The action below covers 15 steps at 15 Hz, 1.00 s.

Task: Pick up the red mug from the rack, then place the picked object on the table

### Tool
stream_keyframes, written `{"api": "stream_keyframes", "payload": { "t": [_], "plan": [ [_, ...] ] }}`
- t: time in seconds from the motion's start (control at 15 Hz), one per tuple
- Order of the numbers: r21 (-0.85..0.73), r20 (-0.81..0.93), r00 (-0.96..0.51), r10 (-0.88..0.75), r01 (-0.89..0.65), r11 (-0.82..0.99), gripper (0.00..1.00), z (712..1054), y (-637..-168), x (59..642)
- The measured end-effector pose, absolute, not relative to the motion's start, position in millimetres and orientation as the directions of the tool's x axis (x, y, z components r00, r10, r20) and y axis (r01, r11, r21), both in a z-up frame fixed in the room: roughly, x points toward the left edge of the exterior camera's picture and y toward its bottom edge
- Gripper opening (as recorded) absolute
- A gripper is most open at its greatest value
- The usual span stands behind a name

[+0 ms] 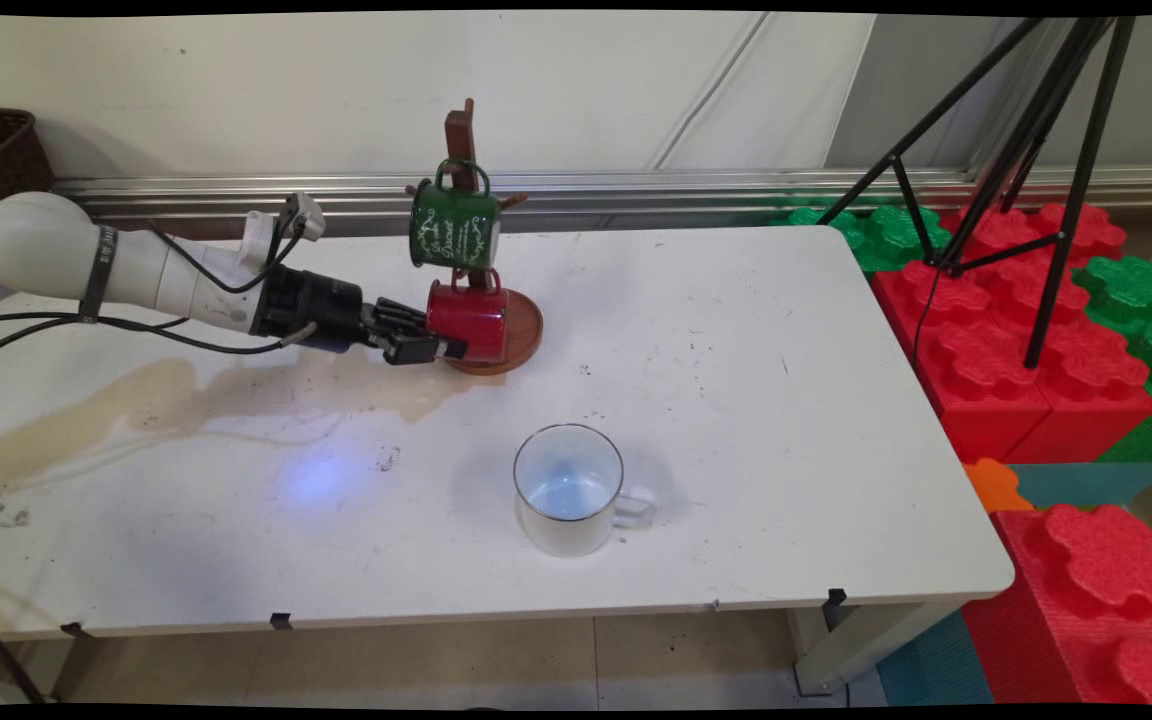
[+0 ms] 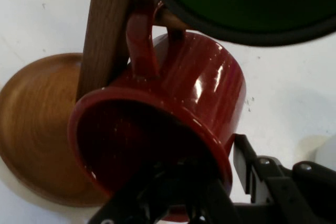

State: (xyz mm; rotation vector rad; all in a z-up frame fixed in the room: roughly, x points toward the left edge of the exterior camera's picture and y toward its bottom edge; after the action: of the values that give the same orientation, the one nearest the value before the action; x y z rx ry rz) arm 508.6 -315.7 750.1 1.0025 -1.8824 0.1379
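I observe the black two-finger gripper point(image 1: 433, 347) reaching in level from the left and clamped on the rim of the glossy red enamel mug point(image 1: 469, 320). In the hand view one finger sits inside the mouth of the mug and the other finger point(image 2: 251, 169) lies against its outer wall. The mug's handle is hooked over a peg of the brown wooden mug stand point(image 1: 511, 340), low beside the upright post and above the round base. A dark green enamel mug with white lettering point(image 1: 453, 226) hangs on a higher peg, just above the red one. Well apart, nearer the table's front edge, a white enamel mug with a dark rim point(image 1: 568, 489) stands upright on the white table point(image 1: 786, 420), handle to the right. A tan shadow point(image 1: 176, 405) spreads across the table's left part, below the arm.
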Motion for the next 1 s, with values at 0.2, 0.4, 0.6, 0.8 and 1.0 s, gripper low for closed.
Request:
{"api": "stream_keyframes", "payload": {
  "t": [0.2, 0.4, 0.6, 0.8, 1.0],
  "plan": [
    [0.319, 0.788, -0.197, -0.583, -0.679, 0.661, 0.0, 751.4, -312.4, 507.4],
    [0.328, 0.787, -0.198, -0.584, -0.667, 0.669, 0.0, 753.8, -309.0, 506.1],
    [0.333, 0.79, -0.201, -0.58, -0.653, 0.68, 0.0, 757.3, -306.1, 504.6],
    [0.335, 0.793, -0.203, -0.574, -0.641, 0.69, 0.0, 761.3, -303.4, 503.1],
    [0.339, 0.797, -0.208, -0.567, -0.623, 0.705, 0.0, 766.7, -298.5, 500.7]
  ]
}}
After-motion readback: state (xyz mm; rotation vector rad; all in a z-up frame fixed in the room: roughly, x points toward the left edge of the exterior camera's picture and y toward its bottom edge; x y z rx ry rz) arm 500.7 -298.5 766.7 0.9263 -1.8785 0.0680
